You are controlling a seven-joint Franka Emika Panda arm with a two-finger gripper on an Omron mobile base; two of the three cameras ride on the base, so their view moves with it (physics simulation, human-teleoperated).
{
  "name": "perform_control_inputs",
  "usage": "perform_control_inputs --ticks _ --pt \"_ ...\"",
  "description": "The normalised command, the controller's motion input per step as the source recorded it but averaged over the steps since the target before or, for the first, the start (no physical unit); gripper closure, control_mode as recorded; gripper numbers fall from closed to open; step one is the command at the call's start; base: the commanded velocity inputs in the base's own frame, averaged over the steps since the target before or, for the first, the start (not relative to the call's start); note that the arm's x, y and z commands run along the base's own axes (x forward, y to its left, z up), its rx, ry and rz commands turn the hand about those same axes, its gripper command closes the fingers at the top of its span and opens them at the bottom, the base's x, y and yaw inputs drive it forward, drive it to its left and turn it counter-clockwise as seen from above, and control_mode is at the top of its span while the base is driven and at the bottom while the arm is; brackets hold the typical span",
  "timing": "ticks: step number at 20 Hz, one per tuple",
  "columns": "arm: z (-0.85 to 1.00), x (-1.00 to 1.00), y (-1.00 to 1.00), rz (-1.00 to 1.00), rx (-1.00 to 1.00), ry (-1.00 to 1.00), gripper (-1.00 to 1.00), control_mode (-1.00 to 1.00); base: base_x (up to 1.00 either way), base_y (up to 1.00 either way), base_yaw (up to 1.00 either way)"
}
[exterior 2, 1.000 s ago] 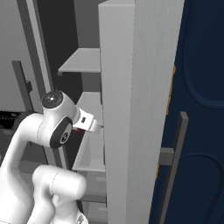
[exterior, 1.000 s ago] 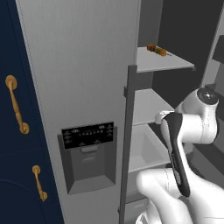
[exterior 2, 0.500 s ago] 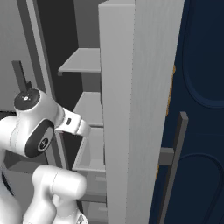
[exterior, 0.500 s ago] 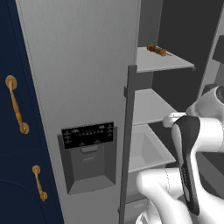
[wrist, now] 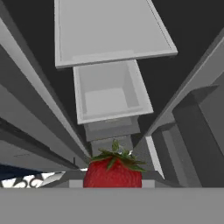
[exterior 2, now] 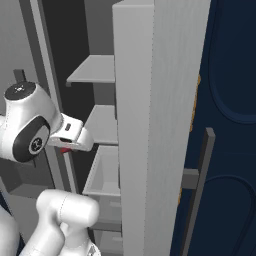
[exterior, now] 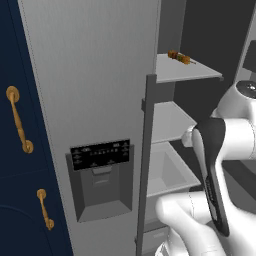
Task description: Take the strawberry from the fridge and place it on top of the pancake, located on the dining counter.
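Before open fridge (exterior: 100,75), grey shelves (wrist: 109,30) (skewer on top one)

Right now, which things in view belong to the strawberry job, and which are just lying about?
For the job:
- strawberry, held in the shut gripper
- fridge, open, shelves bare near the hand

Just lying about:
- skewer on the top shelf
- navy cabinet with gold handles

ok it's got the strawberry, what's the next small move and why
Probably keep drawing the hand back out of the fridge, staying shut. In the hand view the strawberry sits right at the gripper, with the grey shelf and drawer beyond it. The right base view shows the hand beside the open compartment, close to the door edge, so it likely needs clearance before swinging toward the counter.
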Motion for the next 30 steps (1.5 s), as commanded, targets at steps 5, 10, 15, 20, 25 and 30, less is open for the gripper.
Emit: perform_control_inputs --ticks 5,10,15,20,25,30 --pt "0.0 -0.71 0.04 0.05 0.0 -0.12 1.0 -1.0 0.0 0.0 0.0" --pt "0.0 -0.28 0.02 0.01 0.0 -0.08 1.0 -1.0 0.0 0.0 0.0" --pt "0.0 0.0 0.0 0.0 0.0 0.0 1.0 -1.0 0.0 0.0 0.0" --pt "0.0 0.0 0.0 0.0 0.0 0.0 1.0 -1.0 0.0 0.0 0.0" --pt "0.0 0.0 0.0 0.0 0.0 0.0 1.0 1.0 -0.04 0.0 0.0" --pt "0.0 0.0 0.0 0.0 0.0 0.0 1.0 1.0 -0.5 0.2 0.07"
